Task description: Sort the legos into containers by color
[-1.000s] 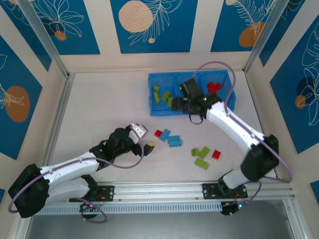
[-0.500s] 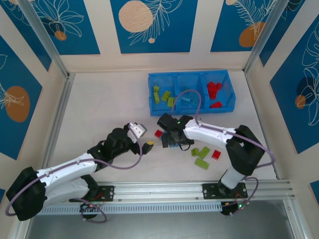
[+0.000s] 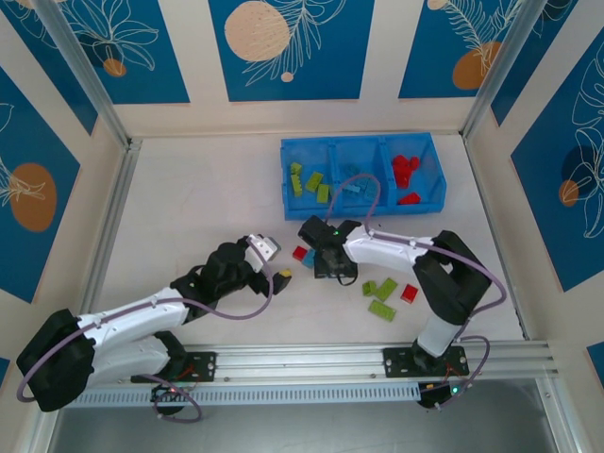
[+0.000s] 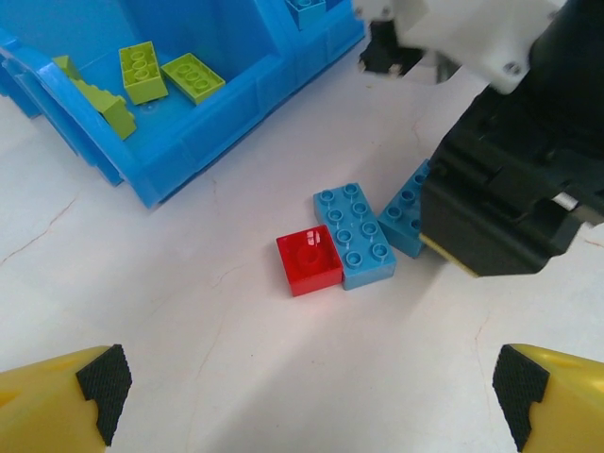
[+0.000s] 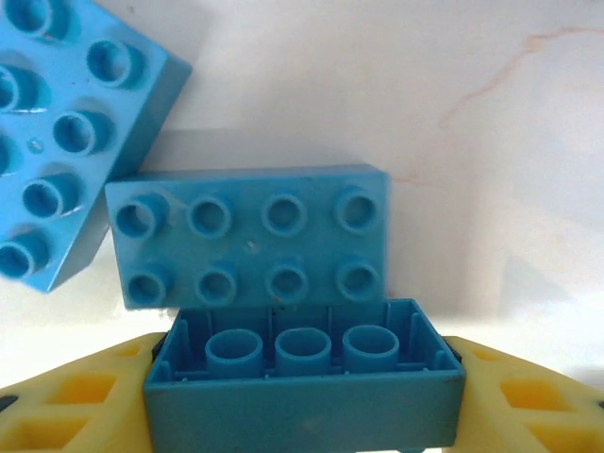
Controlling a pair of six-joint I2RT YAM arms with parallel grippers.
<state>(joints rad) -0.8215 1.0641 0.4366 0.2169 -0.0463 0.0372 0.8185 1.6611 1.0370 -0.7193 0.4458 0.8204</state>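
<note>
A blue brick [image 5: 302, 363] lay on its side, hollow underside showing, with the yellow fingers [image 5: 66, 415] of the right gripper [image 5: 302, 415] pressed against both its ends. Whether it was clear of the surface could not be told. Just beyond it a second blue brick [image 5: 250, 236] lay studs up, a third brick [image 4: 354, 234] askew against its corner, and a red brick [image 4: 309, 260] touched that one's side. This cluster sat near the middle of the worktop [image 3: 189, 189].

Toward the far edge, right of centre, stood the tray [image 3: 363, 210], holding sorted green bricks [image 3: 308, 180] in its left compartment, sorted blue bricks [image 3: 354, 189] in the middle and sorted red bricks [image 3: 405, 168] on the right. Nearer the near edge, right of the cluster, lay three loose green bricks [image 3: 381, 291] and a loose red brick [image 3: 410, 293].

The left gripper [image 4: 307, 401] hung wide open and empty, left of the cluster.

The worktop was pale and faintly veined. Cream walls [image 3: 377, 57] carried blue panels with white leaves and peach discs. Aluminium posts [image 3: 80, 71] stood at the far corners, and a rail [image 3: 302, 359] ran along the near edge.
</note>
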